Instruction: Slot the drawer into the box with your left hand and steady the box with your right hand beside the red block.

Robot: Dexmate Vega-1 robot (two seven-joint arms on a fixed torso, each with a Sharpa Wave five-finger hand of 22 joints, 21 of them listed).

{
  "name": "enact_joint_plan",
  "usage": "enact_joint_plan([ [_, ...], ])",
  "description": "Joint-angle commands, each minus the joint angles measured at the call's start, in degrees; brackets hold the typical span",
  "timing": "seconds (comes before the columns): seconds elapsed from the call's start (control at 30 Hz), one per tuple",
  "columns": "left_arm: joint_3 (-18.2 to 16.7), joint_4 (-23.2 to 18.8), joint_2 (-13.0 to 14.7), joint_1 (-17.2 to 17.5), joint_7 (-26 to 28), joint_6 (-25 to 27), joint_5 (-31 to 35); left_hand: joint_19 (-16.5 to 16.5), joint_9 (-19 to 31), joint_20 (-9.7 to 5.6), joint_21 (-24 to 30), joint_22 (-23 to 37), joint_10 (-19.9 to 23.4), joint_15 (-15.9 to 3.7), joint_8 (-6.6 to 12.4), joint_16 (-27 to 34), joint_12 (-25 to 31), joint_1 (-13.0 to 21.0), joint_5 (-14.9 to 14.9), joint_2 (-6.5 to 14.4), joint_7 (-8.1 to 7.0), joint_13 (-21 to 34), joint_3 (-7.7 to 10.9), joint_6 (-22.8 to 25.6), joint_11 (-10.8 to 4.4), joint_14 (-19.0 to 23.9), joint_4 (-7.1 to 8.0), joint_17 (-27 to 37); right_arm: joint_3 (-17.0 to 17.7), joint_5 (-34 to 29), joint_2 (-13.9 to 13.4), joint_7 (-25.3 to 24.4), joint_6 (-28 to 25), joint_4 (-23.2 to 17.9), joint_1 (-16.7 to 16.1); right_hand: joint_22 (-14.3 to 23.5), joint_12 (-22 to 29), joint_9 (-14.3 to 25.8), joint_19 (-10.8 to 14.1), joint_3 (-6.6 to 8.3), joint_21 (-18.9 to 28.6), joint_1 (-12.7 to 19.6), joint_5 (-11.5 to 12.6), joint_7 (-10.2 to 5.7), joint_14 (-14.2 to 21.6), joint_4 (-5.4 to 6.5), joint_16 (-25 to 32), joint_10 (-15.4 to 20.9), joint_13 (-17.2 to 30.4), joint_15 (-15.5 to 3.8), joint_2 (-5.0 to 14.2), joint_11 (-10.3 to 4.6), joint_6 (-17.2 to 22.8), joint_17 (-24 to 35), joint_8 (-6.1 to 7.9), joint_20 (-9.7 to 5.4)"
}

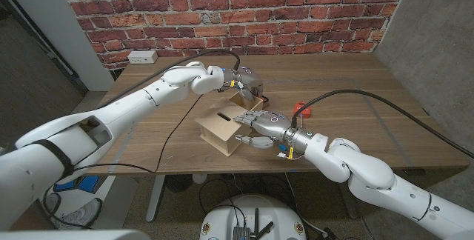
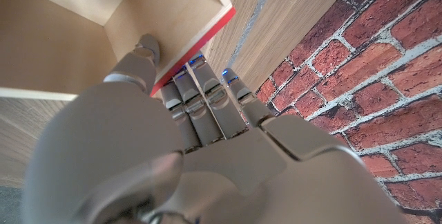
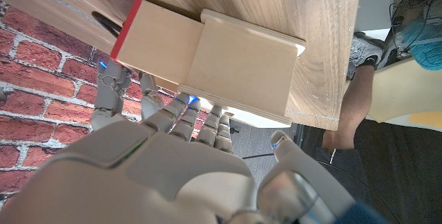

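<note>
1. The box [image 1: 221, 128], pale wood, sits near the middle of the wooden surface [image 1: 355, 121], close to its near edge, with a dark slot in its top.
2. The drawer [image 3: 157, 43], pale wood with a red front edge, is partly inside the box; in the right wrist view the drawer sticks out of one end, its red edge farthest from the box.
3. The left hand [image 1: 246, 84] reaches in over the far end of the box. In the left wrist view its thumb [image 2: 141, 57] lies inside the open drawer against the wall, and the other fingers [image 2: 207, 96] run along the outside of the red edge, so this hand grips the drawer's front wall.
4. The right hand [image 1: 268, 127] rests against the right side of the box, fingers stretched over its top edge, thumb lower on the near side. I cannot tell whether it clasps the box or only presses on it.
5. A red block [image 1: 299, 109] lies on the surface just right of the right hand, apart from the box.
6. A brick wall [image 1: 244, 10] stands behind the surface, and a white power outlet [image 1: 142, 56] sits at the far left corner.
7. A person's legs [image 3: 359, 86] show beyond the surface edge in the right wrist view.
</note>
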Motion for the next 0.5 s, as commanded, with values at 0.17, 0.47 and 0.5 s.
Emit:
enact_joint_plan([
  [0.17,-0.7,-1.7,0.8,1.1,-0.8,0.2,-0.3,0.2,0.3,-9.02,-0.1,0.1,-0.1,-3.31,0.44,0.1,0.2,-0.4,0.4,0.4,0.06,0.2,2.74,0.0,-0.45,-0.1,2.25,0.2,-0.3,-0.4,0.2,0.2,-0.4,0.1,0.3,0.3,0.2,0.2,0.6,0.19,0.4,-0.5,0.1,0.38,0.4,-0.21,-0.1,0.1,0.3,-5.12,5.83,0.29,0.2,0.1,0.14,-7.23],
  [0.47,-1.4,-3.3,1.7,1.8,-1.9,0.8,0.0,0.2,0.3,-9.02,-0.1,0.1,-0.2,-3.32,0.43,0.0,0.2,-0.4,0.4,0.3,0.04,0.3,2.80,-0.1,-0.44,-0.3,2.22,0.2,-0.4,-0.4,0.3,0.3,-0.4,0.1,0.4,0.3,0.2,0.2,0.8,0.19,0.4,-0.5,0.1,0.44,0.5,-0.21,-0.1,0.1,0.3,-4.96,5.84,0.30,0.2,0.2,0.15,-7.18],
  [0.5,-1.5,-3.4,1.7,1.9,-2.0,1.0,0.0,0.2,0.3,-9.03,-0.1,0.1,-0.2,-3.32,0.41,0.0,0.2,-0.5,0.4,0.3,0.12,0.3,2.81,-0.1,-0.44,-0.3,2.22,0.2,-0.4,-0.4,0.3,0.4,-0.4,0.1,0.4,0.3,0.2,0.2,0.8,0.19,0.4,-0.5,0.1,0.45,0.5,-0.22,-0.1,0.1,0.3,-5.01,5.84,0.26,0.2,0.2,0.16,-7.19],
])
